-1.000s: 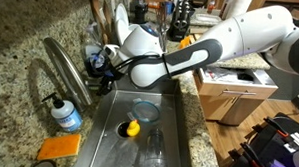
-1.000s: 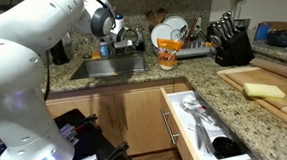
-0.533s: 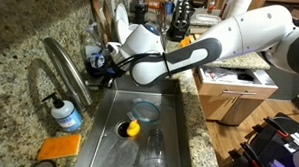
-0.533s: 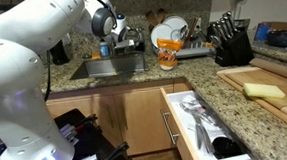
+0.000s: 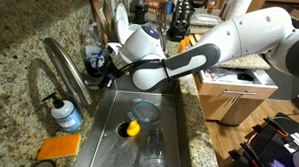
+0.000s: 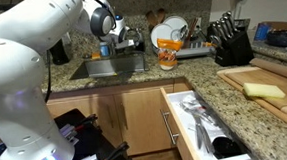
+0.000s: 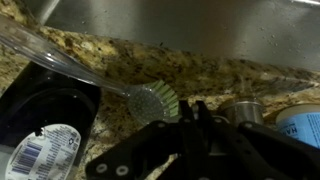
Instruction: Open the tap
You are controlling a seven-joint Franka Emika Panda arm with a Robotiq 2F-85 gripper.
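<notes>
Kitchen sink: my arm's gripper [image 5: 103, 76] hovers at the far end of the steel sink [image 5: 106, 132], just right of the tall gooseneck tap [image 5: 68, 73] on the granite bench [image 5: 21, 49]. Its fingers stand nearly closed.

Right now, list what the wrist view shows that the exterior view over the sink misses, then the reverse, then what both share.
Wrist view only: a green-bristled dish brush lying on the counter and a black labelled container. Exterior view only: the orange sponge and a yellow item in the sink. Both: the granite counter, the steel sink, the tap's base, the soap bottle and the end effector.
</notes>
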